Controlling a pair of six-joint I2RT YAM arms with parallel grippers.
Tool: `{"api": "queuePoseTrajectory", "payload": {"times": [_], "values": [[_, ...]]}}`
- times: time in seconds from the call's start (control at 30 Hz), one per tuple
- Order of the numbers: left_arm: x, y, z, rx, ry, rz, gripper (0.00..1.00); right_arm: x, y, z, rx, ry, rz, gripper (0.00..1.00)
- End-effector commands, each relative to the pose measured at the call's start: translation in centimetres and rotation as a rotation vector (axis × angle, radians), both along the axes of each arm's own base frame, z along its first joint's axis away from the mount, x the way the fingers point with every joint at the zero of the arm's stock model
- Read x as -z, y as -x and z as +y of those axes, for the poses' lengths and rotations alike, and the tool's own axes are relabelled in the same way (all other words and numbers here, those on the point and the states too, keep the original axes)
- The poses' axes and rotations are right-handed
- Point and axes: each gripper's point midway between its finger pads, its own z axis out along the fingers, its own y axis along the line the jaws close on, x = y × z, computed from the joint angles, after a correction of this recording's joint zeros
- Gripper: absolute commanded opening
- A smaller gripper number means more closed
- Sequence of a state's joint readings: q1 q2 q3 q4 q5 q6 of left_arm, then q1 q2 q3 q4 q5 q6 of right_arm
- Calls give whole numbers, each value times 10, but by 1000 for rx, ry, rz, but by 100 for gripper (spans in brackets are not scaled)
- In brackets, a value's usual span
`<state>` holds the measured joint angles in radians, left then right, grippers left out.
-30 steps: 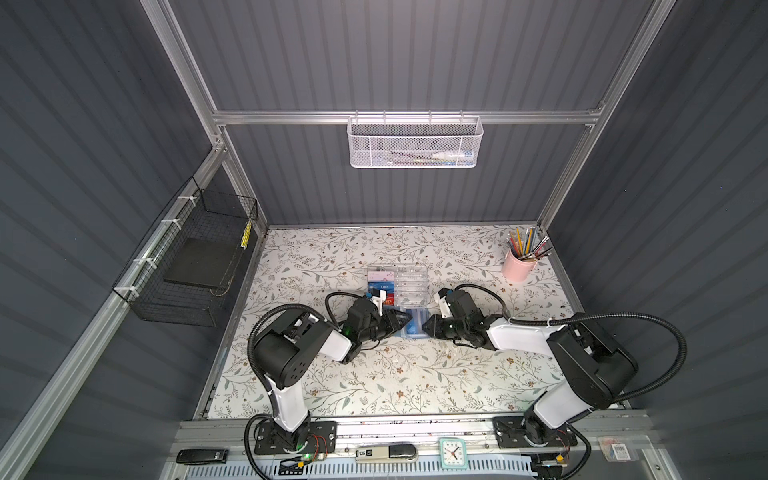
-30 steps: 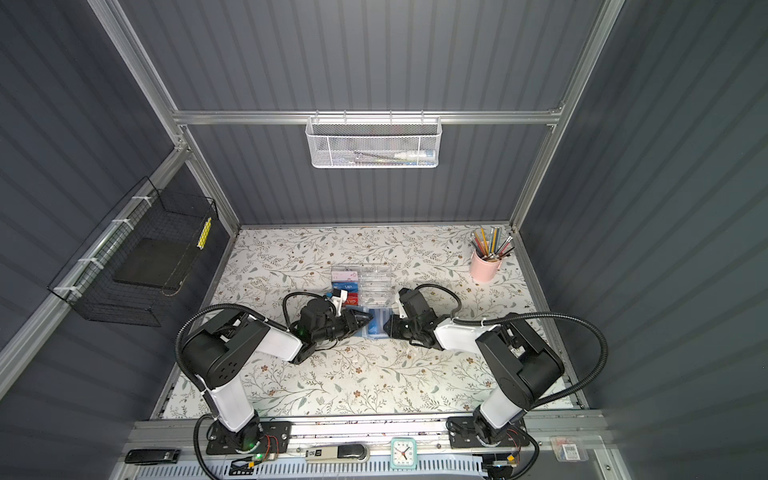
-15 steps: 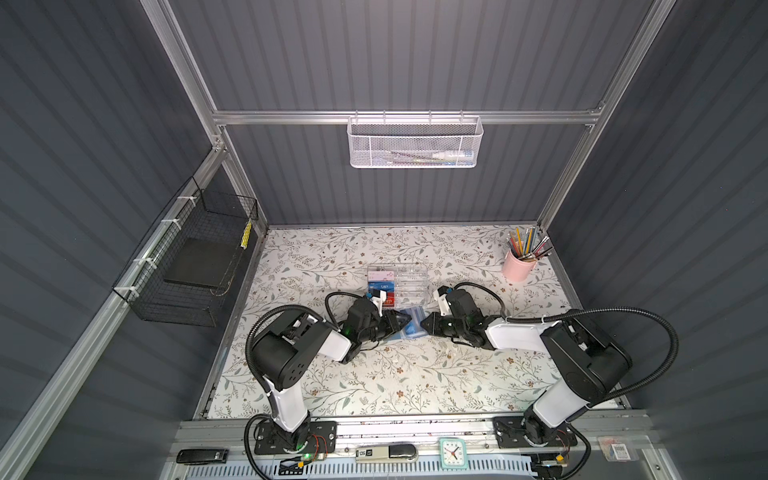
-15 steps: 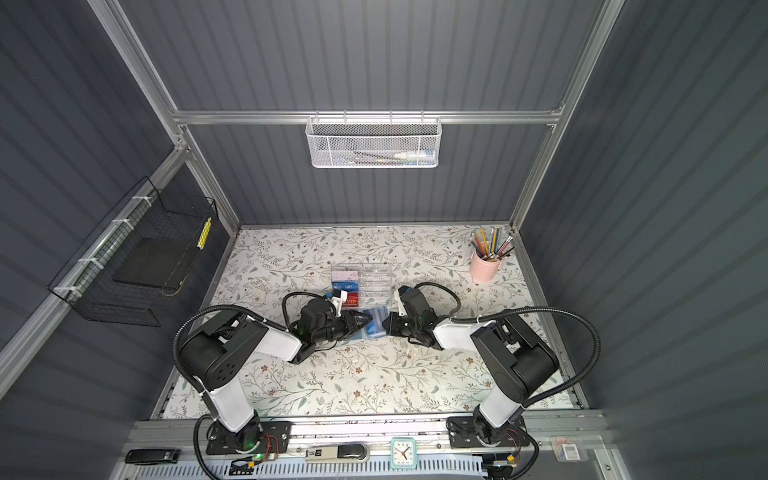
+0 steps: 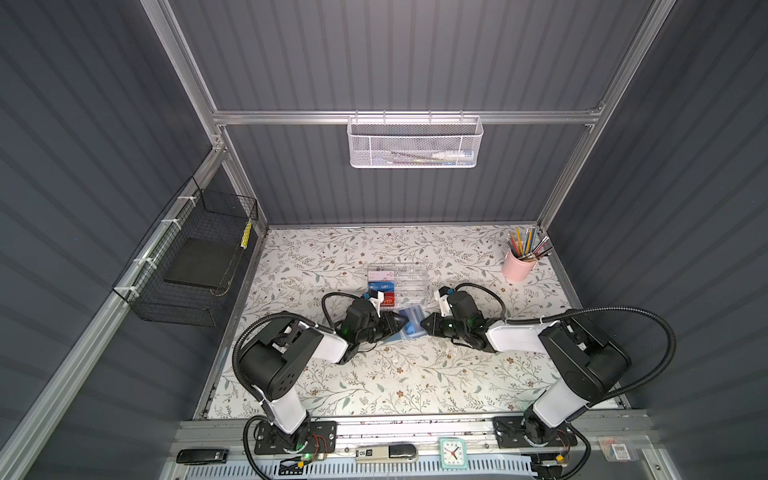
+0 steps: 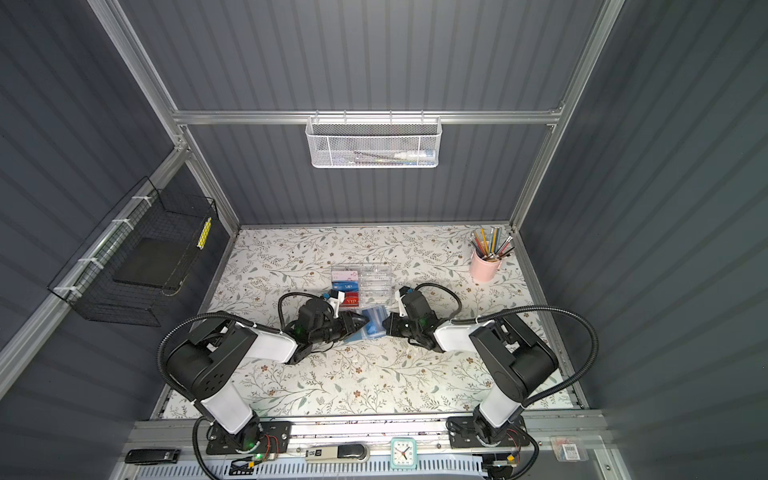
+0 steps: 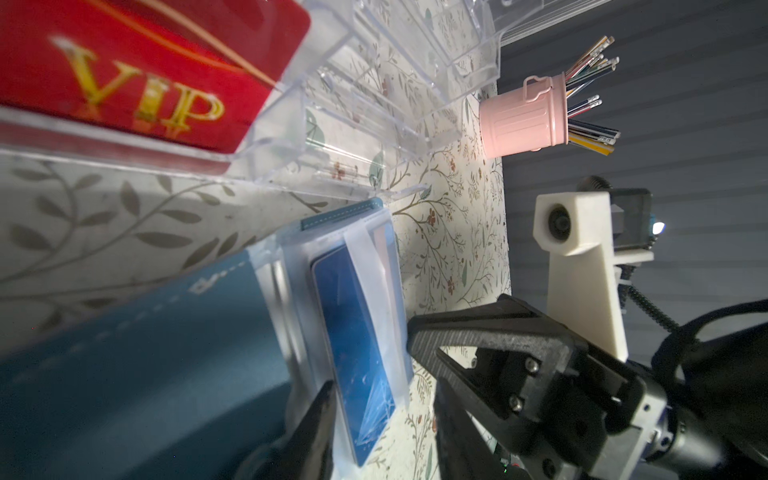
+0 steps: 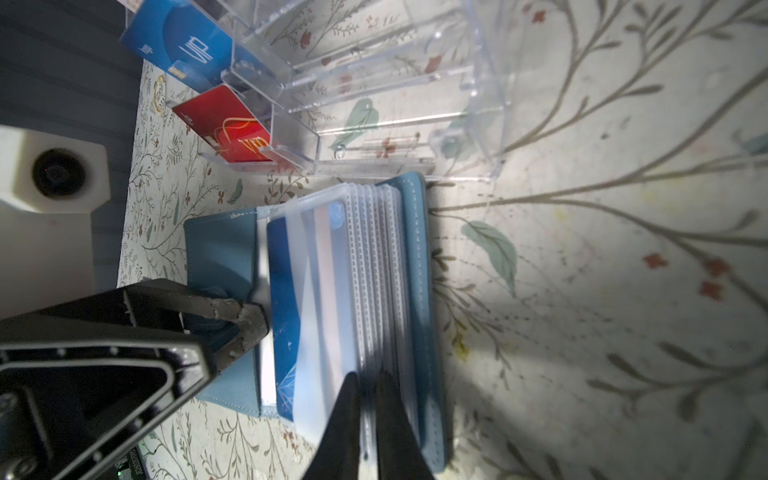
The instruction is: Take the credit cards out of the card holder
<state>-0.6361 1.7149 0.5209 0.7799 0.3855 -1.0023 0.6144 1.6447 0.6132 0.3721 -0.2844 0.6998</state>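
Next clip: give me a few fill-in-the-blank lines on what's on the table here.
The holder lies ___ beside the clear box.
The right gripper pinches the holder's clear ___.
One ___ card sits in a holder sleeve.
The red card in the box reads ___.
Missing: open; sleeves; blue; VIP.

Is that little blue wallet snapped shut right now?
No, the card holder lies open, its see-through sleeves fanned out and a blue credit card showing in one.
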Motion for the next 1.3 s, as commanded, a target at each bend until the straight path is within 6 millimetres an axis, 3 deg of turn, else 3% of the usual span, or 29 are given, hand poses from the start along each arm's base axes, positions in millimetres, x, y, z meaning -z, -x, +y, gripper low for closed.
{"api": "queuePoseTrajectory", "payload": {"times": [0.0, 0.5, 0.83, 1.27], "values": [[5, 2, -1, 13, -6, 1, 39, 48, 32, -23, 9, 122, 161, 12], [-1, -2, -10, 29, 42, -5, 39, 50, 32, -23, 6, 125, 166, 12], [5, 13, 0, 25, 35, 27, 39, 49, 30, -22, 9, 121, 164, 12], [-2, 19, -2, 38, 70, 30, 39, 52, 32, -23, 19, 124, 178, 12]]}}
